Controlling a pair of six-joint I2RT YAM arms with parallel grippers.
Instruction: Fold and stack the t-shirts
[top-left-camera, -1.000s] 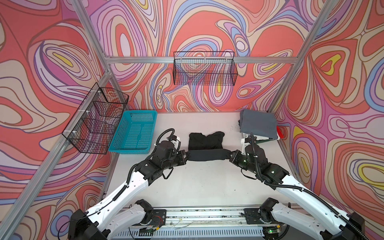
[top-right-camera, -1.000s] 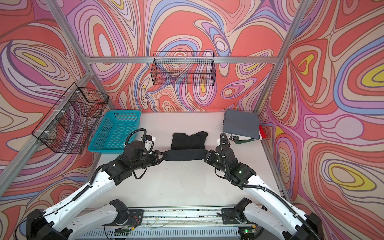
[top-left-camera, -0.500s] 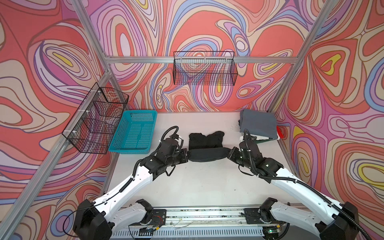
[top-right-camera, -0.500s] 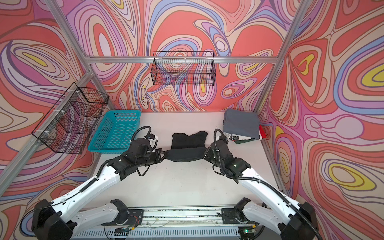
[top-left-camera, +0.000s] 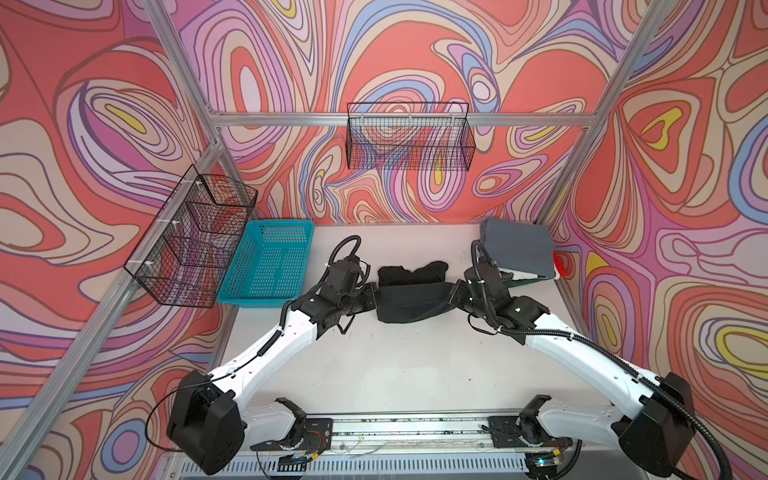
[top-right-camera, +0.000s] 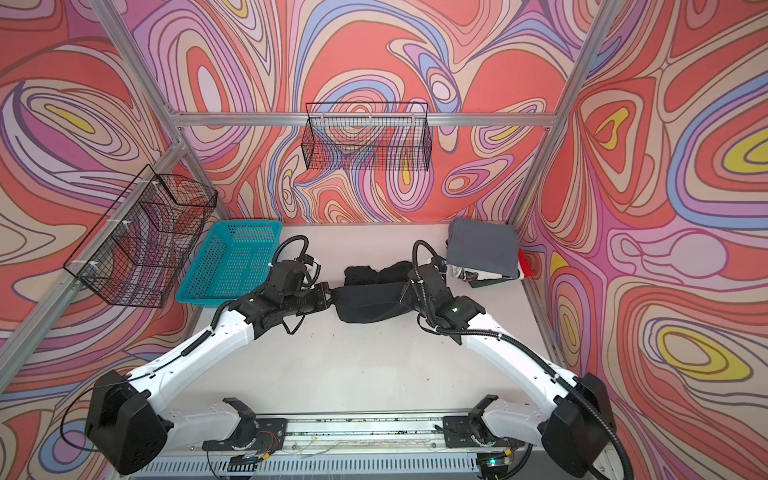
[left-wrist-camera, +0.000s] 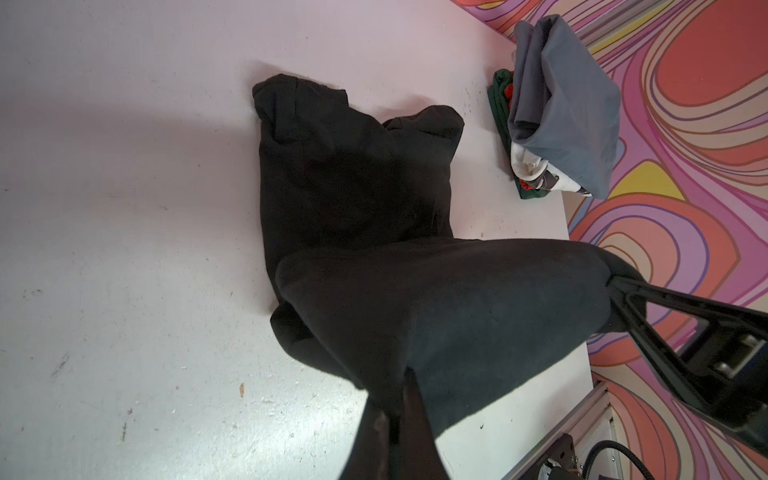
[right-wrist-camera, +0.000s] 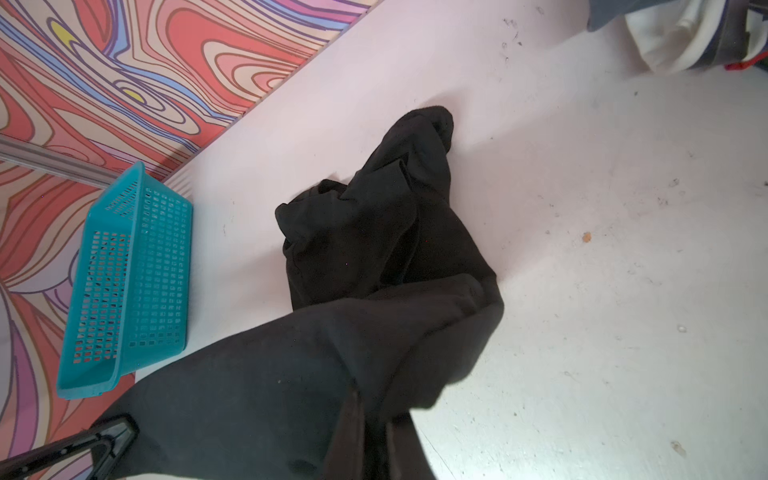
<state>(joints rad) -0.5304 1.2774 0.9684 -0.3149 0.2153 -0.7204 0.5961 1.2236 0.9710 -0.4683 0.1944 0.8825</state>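
Item: black t-shirt (top-left-camera: 411, 301), middle of the worktop (top-left-camera: 407, 365), near edge raised between my left tool (top-left-camera: 376, 296) and right tool (top-left-camera: 452, 295), both clamped on it; risk: an uneven pull could slip a corner, skewing the fold.

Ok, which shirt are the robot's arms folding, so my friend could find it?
Look at the middle of the white table. The black t-shirt is gripped by the left fingers and right fingers, one edge lifted. It is the only black one; the grey t-shirt lies folded in the far right corner.
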